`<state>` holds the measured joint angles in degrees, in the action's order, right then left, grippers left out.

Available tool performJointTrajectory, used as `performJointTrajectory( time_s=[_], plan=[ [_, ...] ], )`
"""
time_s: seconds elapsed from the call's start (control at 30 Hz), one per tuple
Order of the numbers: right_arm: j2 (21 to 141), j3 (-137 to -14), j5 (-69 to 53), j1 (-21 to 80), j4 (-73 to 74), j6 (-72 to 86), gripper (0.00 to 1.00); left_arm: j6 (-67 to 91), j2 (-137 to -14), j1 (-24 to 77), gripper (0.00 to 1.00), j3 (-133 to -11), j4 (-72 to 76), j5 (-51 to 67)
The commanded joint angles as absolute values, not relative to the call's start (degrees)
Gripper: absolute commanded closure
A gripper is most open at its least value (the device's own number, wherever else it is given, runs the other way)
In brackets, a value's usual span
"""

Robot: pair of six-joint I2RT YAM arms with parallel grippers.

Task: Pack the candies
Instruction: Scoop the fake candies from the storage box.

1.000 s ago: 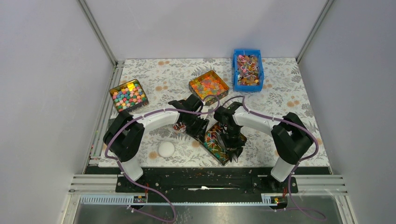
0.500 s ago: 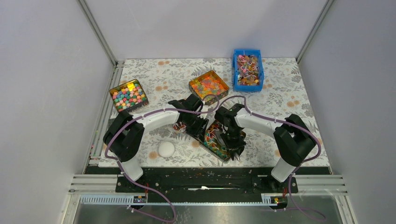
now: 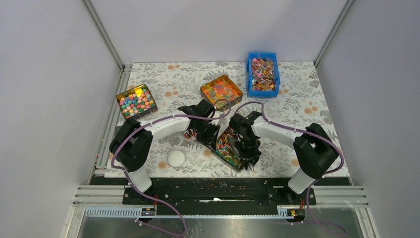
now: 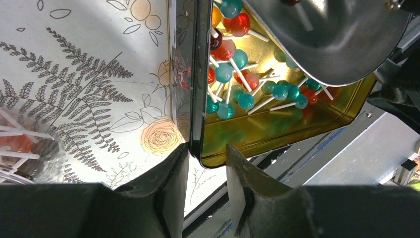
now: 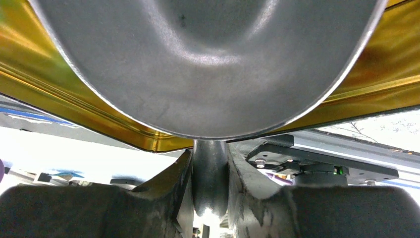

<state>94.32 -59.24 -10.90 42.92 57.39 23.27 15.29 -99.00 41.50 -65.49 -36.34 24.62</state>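
Observation:
A gold tin (image 3: 223,154) sits at the table's near middle and holds the candies (image 3: 227,144), small red, orange and teal sweets with thin pale ends. They also show in the left wrist view (image 4: 233,74). My left gripper (image 3: 214,139) (image 4: 207,151) straddles the tin's left wall (image 4: 195,99) near a corner and is part open around it. My right gripper (image 3: 246,148) (image 5: 210,153) is shut on the handle of a metal scoop (image 5: 208,64), whose bowl (image 4: 327,39) hangs over the tin. More candies fill a blue bin (image 3: 263,74) at the back right.
A tin of pink-blue-yellow cubes (image 3: 136,100) stands at the left. A tin of orange-yellow-green pieces (image 3: 221,92) stands behind the grippers. A small clear cup with a few candies (image 3: 188,135) (image 4: 20,148) and a white round lid (image 3: 176,158) lie left of the gold tin.
My right arm has shifted a little, swinging its elbow right and moving the scoop over the tin. My left arm has not moved.

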Motion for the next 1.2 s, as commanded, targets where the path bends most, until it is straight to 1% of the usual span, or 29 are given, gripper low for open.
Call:
performJointTrajectory(
  time_s=[0.0,0.27,0.67,0.73,0.9,1.17],
  plan=[
    [95.1,-60.8,-7.1,42.0,44.9,25.6,1.0,16.9,-97.0,42.0,0.69,-67.6,-35.8,26.8],
    [93.2,-60.9,-7.1,42.1,41.1,20.6,1.0,17.3,-97.1,41.9,0.7,-67.6,-35.8,26.6],
    [87.9,-54.8,-4.5,42.1,36.3,19.7,1.0,18.1,-96.7,39.1,0.72,-67.8,-35.8,26.5],
    [89.2,-56.5,-4.3,42.0,38.7,20.1,1.0,18.0,-96.7,39.0,0.72,-68.0,-35.9,26.5],
    [94.7,-63.5,-6.4,42.2,50.9,20.2,1.0,16.9,-97.0,39.0,0.73,-68.6,-37.0,25.2],
    [94.6,-69.6,-10.5,42.1,62.5,19.9,1.0,15.6,-97.8,38.9,0.73,-69.8,-38.5,23.4]
  ],
)
